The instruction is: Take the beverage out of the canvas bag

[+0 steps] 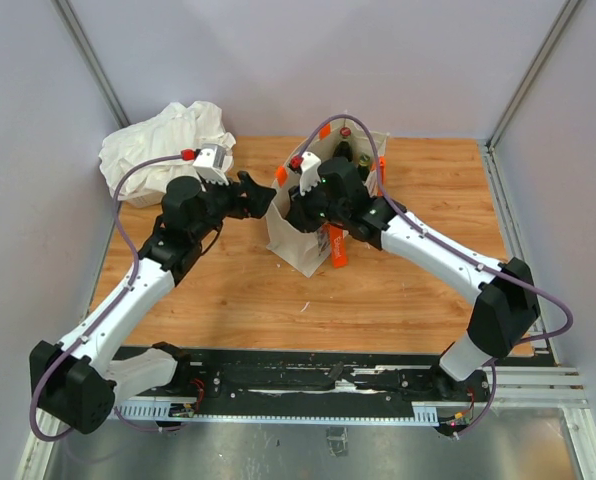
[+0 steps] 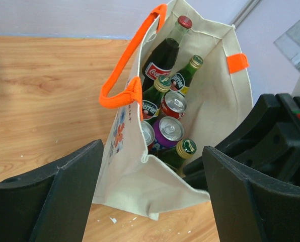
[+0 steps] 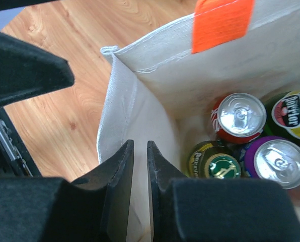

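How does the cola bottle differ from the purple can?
The cola bottle is tall dark glass with a red cap; the purple can is short with a silver pull-tab top. The cola bottle reaches near the rim; the purple can sits low. Both are tops-up inside the canvas bag.

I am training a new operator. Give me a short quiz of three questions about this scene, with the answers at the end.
1. True or false: the left gripper is shut on a can.
2. What does the right gripper pinch? A) an orange handle B) the wall of the canvas bag C) nothing
3. Fill in: the Coca-Cola bottle in the bag has a ___ cap.

Key: 1 false, it is open; 2 C; 3 red.
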### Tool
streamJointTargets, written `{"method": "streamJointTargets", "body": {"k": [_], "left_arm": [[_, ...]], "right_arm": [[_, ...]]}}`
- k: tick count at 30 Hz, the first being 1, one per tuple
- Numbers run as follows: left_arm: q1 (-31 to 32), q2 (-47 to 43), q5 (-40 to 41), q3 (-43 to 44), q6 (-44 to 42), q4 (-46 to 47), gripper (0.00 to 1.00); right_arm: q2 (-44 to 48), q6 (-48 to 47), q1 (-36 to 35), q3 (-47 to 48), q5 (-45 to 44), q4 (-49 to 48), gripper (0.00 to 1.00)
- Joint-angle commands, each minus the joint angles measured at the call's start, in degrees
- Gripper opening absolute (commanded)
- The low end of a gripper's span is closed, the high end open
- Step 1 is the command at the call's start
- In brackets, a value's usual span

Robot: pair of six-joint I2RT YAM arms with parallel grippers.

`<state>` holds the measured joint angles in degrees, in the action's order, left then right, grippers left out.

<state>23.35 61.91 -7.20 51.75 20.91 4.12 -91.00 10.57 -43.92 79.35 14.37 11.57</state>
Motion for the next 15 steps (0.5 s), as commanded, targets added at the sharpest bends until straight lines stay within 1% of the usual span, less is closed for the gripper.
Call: {"method": "streamJointTargets", "body": {"k": [1, 4, 9, 15], "left_arm": [[0.72, 1.17, -1.05, -0.13, 0.6, -0.22, 0.86], [1.11, 2.05, -1.66, -0.64, 0.41, -0.64, 0.84], [2.14, 2.67, -2.45, -2.69, 0.3, -2.18, 0.74], [3.24, 1.9, -3.47, -5.04, 0.37, -5.22, 0.74]], "right_arm": [[0.72, 1.7, -1.7, -3.09, 1.51, -0.24, 0.17], [0.48, 1.78, -2.15, -4.24, 1.51, -0.15, 0.17], [-0.74, 2.08, -2.16, -5.39, 0.67, -0.18, 0.17], [-3.08, 2.18, -2.14, -5.6, -0.1, -0.79, 0.16]]}}
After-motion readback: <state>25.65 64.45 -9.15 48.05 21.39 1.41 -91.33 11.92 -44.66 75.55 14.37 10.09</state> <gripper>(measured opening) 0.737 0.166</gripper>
